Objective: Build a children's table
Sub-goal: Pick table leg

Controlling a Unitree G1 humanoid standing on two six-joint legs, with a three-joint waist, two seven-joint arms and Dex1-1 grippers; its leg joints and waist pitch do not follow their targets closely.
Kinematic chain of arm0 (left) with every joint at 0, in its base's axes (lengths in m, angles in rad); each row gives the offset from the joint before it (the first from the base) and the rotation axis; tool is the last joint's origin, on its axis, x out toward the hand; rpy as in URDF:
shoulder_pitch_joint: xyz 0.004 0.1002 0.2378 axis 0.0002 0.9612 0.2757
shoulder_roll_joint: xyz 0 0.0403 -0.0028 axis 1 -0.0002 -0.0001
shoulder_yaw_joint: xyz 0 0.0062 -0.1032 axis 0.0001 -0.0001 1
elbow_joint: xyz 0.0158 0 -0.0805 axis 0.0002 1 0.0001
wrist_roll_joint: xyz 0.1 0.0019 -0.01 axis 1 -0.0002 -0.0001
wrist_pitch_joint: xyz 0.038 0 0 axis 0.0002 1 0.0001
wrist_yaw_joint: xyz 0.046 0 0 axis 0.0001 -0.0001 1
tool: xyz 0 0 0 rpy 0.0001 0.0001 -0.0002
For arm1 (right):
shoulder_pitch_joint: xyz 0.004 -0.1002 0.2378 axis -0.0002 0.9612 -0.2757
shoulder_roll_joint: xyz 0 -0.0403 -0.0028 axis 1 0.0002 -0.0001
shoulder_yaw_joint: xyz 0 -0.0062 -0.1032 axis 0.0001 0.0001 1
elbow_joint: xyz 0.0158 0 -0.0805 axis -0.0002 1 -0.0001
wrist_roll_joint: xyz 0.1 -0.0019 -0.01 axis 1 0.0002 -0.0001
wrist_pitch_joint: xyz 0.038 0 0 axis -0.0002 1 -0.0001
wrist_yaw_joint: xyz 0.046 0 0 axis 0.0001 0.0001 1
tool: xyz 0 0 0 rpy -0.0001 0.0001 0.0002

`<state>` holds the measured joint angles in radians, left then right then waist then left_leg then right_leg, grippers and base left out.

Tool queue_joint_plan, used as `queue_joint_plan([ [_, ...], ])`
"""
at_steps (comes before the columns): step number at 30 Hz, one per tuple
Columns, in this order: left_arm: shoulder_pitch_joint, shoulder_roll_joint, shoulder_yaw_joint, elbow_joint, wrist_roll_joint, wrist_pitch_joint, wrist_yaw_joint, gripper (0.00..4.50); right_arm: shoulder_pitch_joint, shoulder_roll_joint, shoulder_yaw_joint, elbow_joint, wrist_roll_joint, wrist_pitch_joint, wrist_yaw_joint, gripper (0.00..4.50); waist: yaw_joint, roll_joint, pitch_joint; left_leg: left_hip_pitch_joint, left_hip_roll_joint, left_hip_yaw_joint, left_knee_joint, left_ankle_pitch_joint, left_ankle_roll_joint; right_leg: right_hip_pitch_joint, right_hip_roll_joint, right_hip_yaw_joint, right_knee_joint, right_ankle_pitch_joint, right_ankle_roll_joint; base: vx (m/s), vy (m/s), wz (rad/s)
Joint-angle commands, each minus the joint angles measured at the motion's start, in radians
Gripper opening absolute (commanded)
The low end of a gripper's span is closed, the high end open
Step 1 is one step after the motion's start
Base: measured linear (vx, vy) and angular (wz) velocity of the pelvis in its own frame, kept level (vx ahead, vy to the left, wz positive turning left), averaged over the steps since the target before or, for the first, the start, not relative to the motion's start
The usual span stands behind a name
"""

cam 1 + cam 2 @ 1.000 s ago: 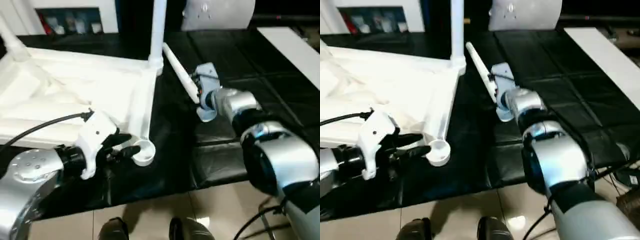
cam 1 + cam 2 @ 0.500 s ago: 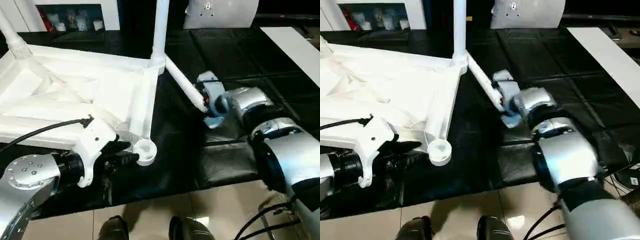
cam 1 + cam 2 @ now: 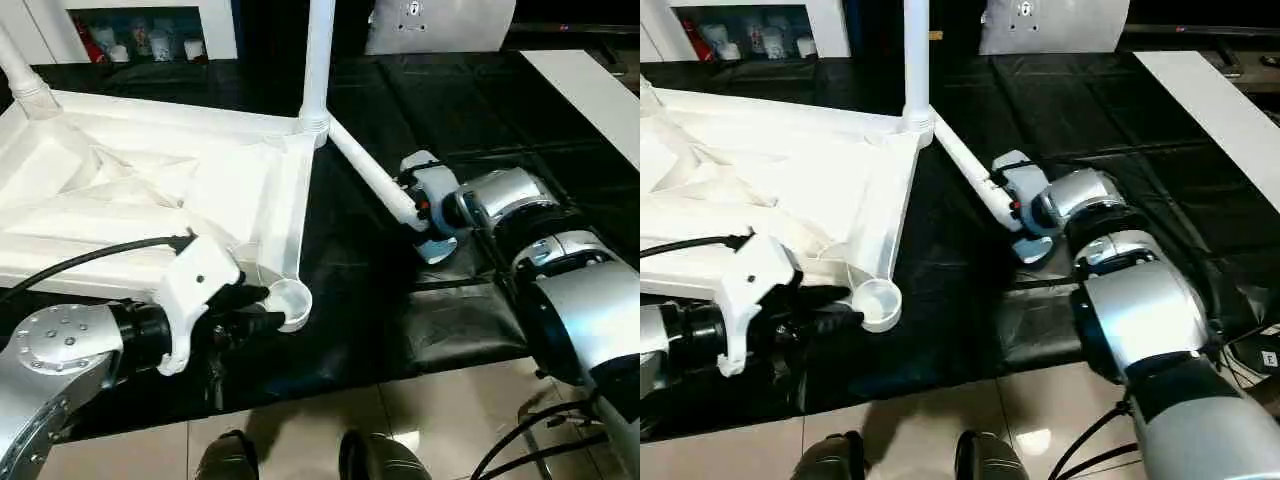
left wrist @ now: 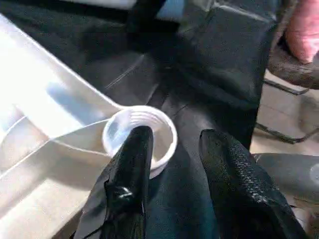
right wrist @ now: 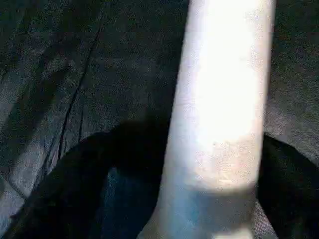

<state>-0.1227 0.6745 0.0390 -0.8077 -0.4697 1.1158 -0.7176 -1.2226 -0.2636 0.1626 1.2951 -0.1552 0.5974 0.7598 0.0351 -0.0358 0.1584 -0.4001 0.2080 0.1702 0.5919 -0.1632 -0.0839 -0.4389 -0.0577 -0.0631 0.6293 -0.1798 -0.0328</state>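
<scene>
The white table top (image 3: 150,190) lies upside down on the black mat, ribs up. One leg (image 3: 318,60) stands in its far right corner and another (image 3: 20,70) in the far left. A loose leg (image 3: 365,180) lies slanted on the mat, running from that far right corner to my right gripper (image 3: 415,208). That gripper is closed on the leg, holding it between its fingers (image 5: 60,189). My left gripper (image 3: 262,308) is at the empty near right corner socket (image 3: 291,303). Its fingers (image 4: 134,159) are parted at the socket's rim (image 4: 167,130).
A flat white board (image 3: 590,90) lies at the far right of the mat. A white cabinet (image 3: 150,30) and a grey panel (image 3: 440,25) stand at the back. The mat's front edge gives way to tile floor (image 3: 450,410), where my feet (image 3: 230,460) show.
The loose leg and my right gripper have shifted a little nearer and to the right, and the wrist has turned. My left gripper stays at the socket. The view has tilted slightly.
</scene>
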Motion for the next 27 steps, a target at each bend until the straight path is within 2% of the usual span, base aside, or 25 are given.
queue_joint_plan([
  [1, -0.002, 0.005, -0.011, 0.002, -0.01, 0.004, -0.003, 1.9, 0.0, 0.003, -0.02, 0.018, 0.015, 0.01, -0.024, 4.06, 0.003, 0.02, -0.078, 0.022, 0.02, 0.002, -0.061, -0.168, 0.002, 0.067, -0.066, 0.053, -0.06, -0.129, -0.277, 0.0, 0.0, 0.0],
  [5, -0.007, 0.002, -0.008, 0.001, -0.021, 0.006, -0.001, 1.9, -0.004, 0.003, -0.023, 0.022, 0.019, 0.019, -0.013, 3.6, 0.003, 0.016, -0.08, 0.021, 0.02, 0.002, -0.06, -0.164, 0.001, 0.067, -0.066, 0.053, -0.059, -0.134, -0.268, 0.0, 0.0, 0.0],
  [8, -0.011, 0.011, -0.016, 0.006, -0.027, 0.0, 0.003, 1.9, -0.006, 0.001, -0.032, 0.026, 0.019, 0.025, -0.01, 3.6, 0.003, 0.015, -0.082, 0.02, 0.019, 0.003, -0.058, -0.154, 0.002, 0.068, -0.066, 0.053, -0.057, -0.128, -0.266, 0.0, 0.0, 0.0],
  [9, -0.011, 0.011, -0.016, 0.007, -0.028, -0.001, 0.005, 1.9, -0.006, 0.001, -0.034, 0.026, 0.019, 0.026, -0.011, 3.3, 0.004, 0.016, -0.083, 0.021, 0.019, 0.003, -0.057, -0.149, 0.003, 0.068, -0.065, 0.053, -0.056, -0.121, -0.267, 0.0, 0.0, 0.0],
  [14, -0.021, 0.011, -0.026, 0.021, -0.034, -0.009, 0.008, 1.9, 0.003, -0.005, -0.032, 0.035, 0.009, 0.029, -0.006, 2.91, 0.004, 0.016, -0.091, 0.021, 0.018, 0.005, -0.053, -0.125, 0.009, 0.071, -0.063, 0.052, -0.051, -0.076, -0.281, 0.0, 0.0, 0.0],
  [16, -0.026, 0.008, -0.033, 0.026, -0.032, -0.016, 0.008, 1.9, 0.006, -0.009, -0.034, 0.036, 0.008, 0.031, -0.007, 2.79, 0.004, 0.015, -0.093, 0.021, 0.019, 0.006, -0.052, -0.121, 0.012, 0.072, -0.063, 0.052, -0.05, -0.07, -0.284, 0.0, 0.0, 0.0],
  [17, -0.028, 0.002, -0.036, 0.032, -0.036, -0.018, 0.012, 1.9, 0.011, -0.014, -0.03, 0.037, 0.002, 0.032, 0.001, 2.72, 0.003, 0.012, -0.093, 0.02, 0.018, 0.006, -0.051, -0.121, 0.013, 0.072, -0.063, 0.052, -0.05, -0.073, -0.283, 0.0, 0.0, 0.0],
  [21, -0.03, -0.007, -0.046, 0.041, -0.034, -0.029, 0.019, 1.9, 0.017, -0.026, -0.045, 0.037, 0.009, 0.038, -0.003, 2.38, 0.004, 0.011, -0.097, 0.02, 0.018, 0.006, -0.049, -0.115, 0.013, 0.074, -0.064, 0.052, -0.048, -0.078, -0.279, 0.0, 0.0, 0.0],
  [22, -0.034, -0.018, -0.046, 0.046, -0.028, -0.036, 0.031, 1.9, 0.017, -0.033, -0.067, 0.035, 0.026, 0.042, -0.026, 2.31, 0.005, 0.016, -0.101, 0.021, 0.019, 0.006, -0.047, -0.112, 0.009, 0.075, -0.064, 0.052, -0.047, -0.074, -0.28, 0.0, 0.0, 0.0],
  [24, -0.04, -0.033, -0.048, 0.059, -0.024, -0.048, 0.043, 1.9, 0.017, -0.04, -0.097, 0.032, 0.049, 0.043, -0.056, 2.21, 0.004, 0.013, -0.101, 0.019, 0.017, 0.007, -0.046, -0.11, 0.009, 0.075, -0.062, 0.052, -0.046, -0.062, -0.28, 0.0, 0.0, 0.0],
  [25, -0.042, -0.041, -0.052, 0.067, -0.014, -0.059, 0.055, 1.9, 0.018, -0.044, -0.126, 0.03, 0.071, 0.042, -0.088, 2.12, 0.004, 0.013, -0.105, 0.021, 0.017, 0.007, -0.044, -0.108, 0.011, 0.076, -0.062, 0.053, -0.045, -0.057, -0.279, 0.0, 0.0, 0.0],
  [27, -0.056, -0.065, -0.064, 0.098, 0.023, -0.093, 0.095, 1.9, 0.022, -0.055, -0.193, 0.021, 0.122, 0.028, -0.168, 2.05, 0.003, 0.014, -0.104, 0.021, 0.017, 0.007, -0.044, -0.117, 0.007, 0.075, -0.062, 0.053, -0.046, -0.072, -0.27, 0.0, 0.0, 0.0],
])
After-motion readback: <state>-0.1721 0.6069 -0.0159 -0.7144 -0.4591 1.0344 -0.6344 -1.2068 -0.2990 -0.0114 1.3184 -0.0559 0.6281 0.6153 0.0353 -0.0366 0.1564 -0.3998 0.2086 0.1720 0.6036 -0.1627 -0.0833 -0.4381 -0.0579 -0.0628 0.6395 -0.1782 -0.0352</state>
